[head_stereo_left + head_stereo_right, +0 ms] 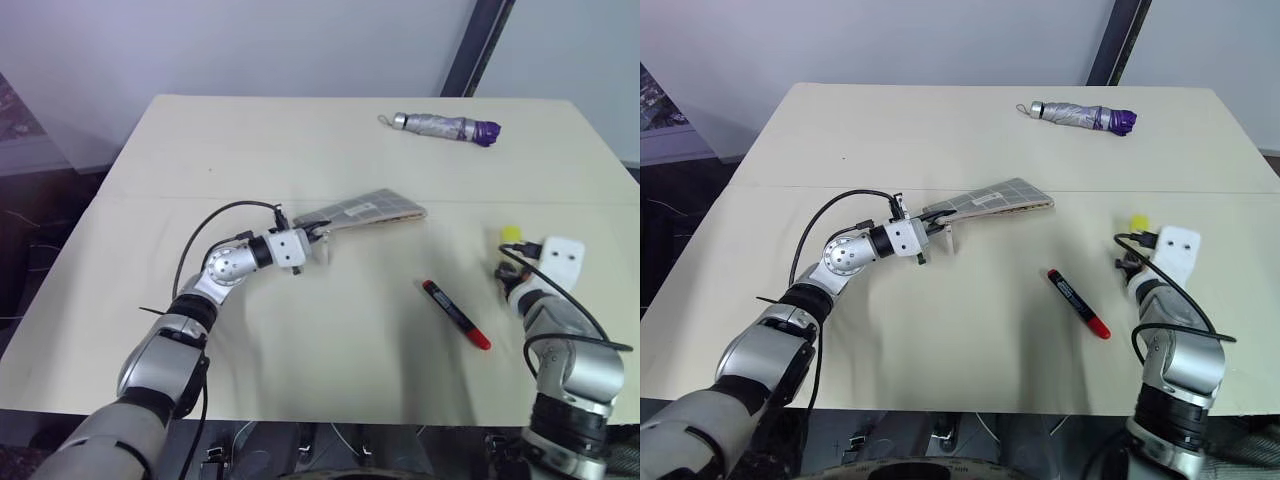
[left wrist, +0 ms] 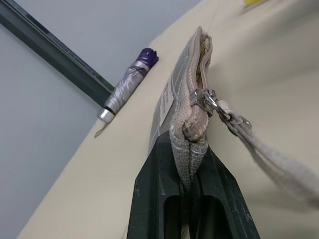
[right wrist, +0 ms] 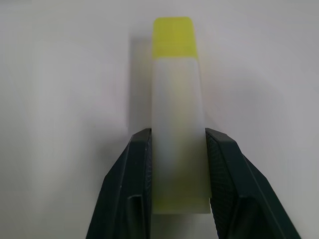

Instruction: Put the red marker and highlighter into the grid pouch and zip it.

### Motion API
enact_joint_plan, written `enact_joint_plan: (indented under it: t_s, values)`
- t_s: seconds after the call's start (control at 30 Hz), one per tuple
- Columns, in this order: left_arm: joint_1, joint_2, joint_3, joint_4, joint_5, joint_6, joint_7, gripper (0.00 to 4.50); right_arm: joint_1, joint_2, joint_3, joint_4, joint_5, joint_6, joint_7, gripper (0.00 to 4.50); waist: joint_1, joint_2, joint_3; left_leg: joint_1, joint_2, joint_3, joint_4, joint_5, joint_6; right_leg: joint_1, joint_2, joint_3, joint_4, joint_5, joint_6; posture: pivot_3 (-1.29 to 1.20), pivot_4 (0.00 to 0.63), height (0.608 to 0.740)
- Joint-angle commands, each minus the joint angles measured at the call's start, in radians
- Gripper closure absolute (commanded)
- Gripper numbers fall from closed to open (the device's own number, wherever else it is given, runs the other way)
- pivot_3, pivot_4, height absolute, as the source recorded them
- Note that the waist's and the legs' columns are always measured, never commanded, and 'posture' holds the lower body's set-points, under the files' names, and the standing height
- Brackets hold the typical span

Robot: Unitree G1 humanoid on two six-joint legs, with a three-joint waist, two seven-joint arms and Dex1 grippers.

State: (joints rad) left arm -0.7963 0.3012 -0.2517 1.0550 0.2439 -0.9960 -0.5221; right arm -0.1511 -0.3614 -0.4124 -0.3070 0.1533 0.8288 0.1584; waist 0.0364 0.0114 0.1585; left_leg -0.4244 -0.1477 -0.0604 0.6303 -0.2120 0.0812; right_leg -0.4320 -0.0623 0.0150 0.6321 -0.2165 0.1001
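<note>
A: Where was the flat grey cloth grid pouch (image 1: 365,210)?
B: The left gripper (image 2: 192,174) pinched one end tight and held it up off the pale table (image 1: 300,150).
A: And the stubby pale-yellow highlighter (image 3: 177,114)?
B: The right gripper (image 3: 177,174) was squeezing it on both sides. The slim red marker (image 1: 456,314) lay nearby.

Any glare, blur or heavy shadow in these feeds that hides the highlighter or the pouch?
Right wrist view: highlighter blurred, with a soft shadow beside it, no glare. Left wrist view: grid pouch edge crisp, its strap soft up close, umbrella slightly soft. Eye views: even light, faint shadows, red marker clear.
</note>
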Motion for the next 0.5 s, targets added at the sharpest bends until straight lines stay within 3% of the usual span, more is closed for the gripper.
enact_joint_plan:
  t_s: [0.03, 0.23, 0.5]
  values:
    - [-0.018, -0.004, 0.023, -0.034, -0.044, -0.004, -0.011, 4.50, 0.061, -0.144, 0.139, -0.153, -0.008, -0.219, 0.215, 3.59, 0.000, 0.000, 0.000, 0.000, 0.000, 0.000, 0.000, 0.000, 0.000, 0.000, 0.000, 0.000, 0.000, 0.000, 0.000, 0.00, 0.150, 0.740]
    - [-0.036, -0.011, 0.026, -0.029, -0.057, 0.006, -0.020, 4.50, 0.201, -0.290, 0.185, -0.238, 0.043, -0.310, 0.419, 3.59, 0.003, -0.002, 0.000, 0.000, 0.001, -0.001, 0.001, 0.000, 0.000, 0.002, 0.000, -0.001, -0.001, 0.000, 0.000, 0.00, 0.150, 0.740]
    - [-0.033, -0.023, 0.024, -0.036, -0.065, -0.003, -0.038, 4.50, 0.141, -0.275, 0.235, -0.185, 0.014, -0.322, 0.382, 3.59, 0.002, -0.002, 0.000, 0.000, 0.001, -0.001, 0.005, -0.001, 0.001, 0.004, 0.000, -0.001, -0.002, 0.001, 0.002, 0.00, 0.150, 0.740]
